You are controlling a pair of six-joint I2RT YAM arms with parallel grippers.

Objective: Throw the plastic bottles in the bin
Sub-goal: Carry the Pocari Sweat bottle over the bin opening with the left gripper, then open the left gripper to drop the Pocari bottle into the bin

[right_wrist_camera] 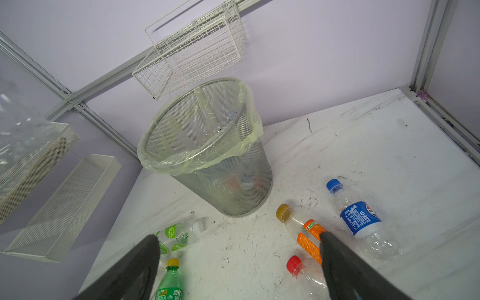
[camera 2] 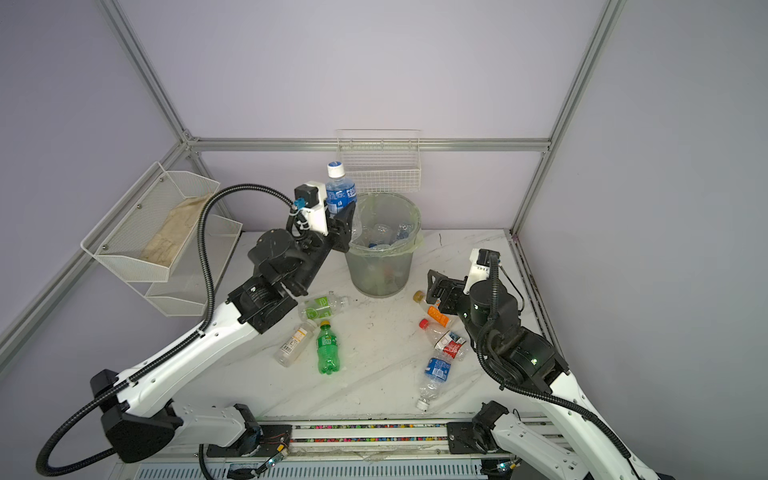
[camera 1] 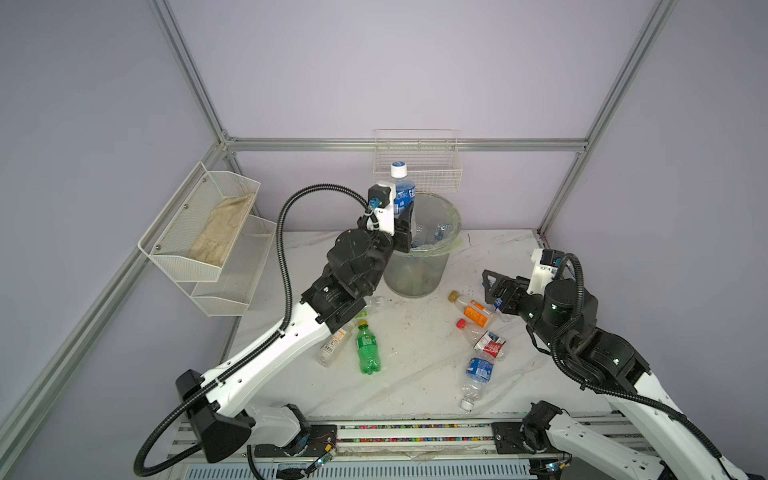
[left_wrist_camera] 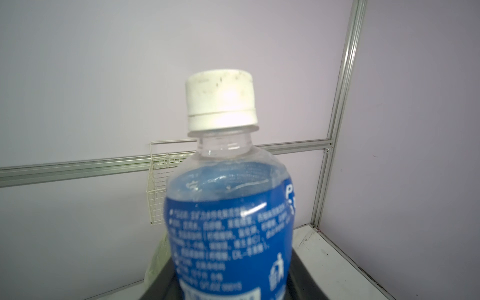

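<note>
My left gripper (camera 1: 405, 226) (left_wrist_camera: 231, 291) is shut on a blue-labelled plastic bottle (camera 1: 402, 189) (left_wrist_camera: 231, 220) with a white cap. It holds the bottle upright at the left rim of the bin (camera 1: 419, 266) (right_wrist_camera: 220, 187), a grey mesh bin with a pale green liner and several bottles inside. My right gripper (camera 1: 492, 289) (right_wrist_camera: 239, 239) hangs open and empty above the table, right of the bin. On the table lie a green soda bottle (camera 1: 366, 349), an orange-labelled bottle (camera 1: 473, 309), a red-capped bottle (camera 1: 486, 340), a blue-labelled bottle (camera 1: 478, 374) and a clear bottle (camera 1: 334, 345).
A white wire basket (camera 1: 417, 166) hangs on the back wall just above the bin. A white two-tier mesh shelf (camera 1: 208, 232) holding a cloth is fixed to the left wall. Two further bottles show: green-labelled (right_wrist_camera: 179, 233) and blue-capped (right_wrist_camera: 361, 218).
</note>
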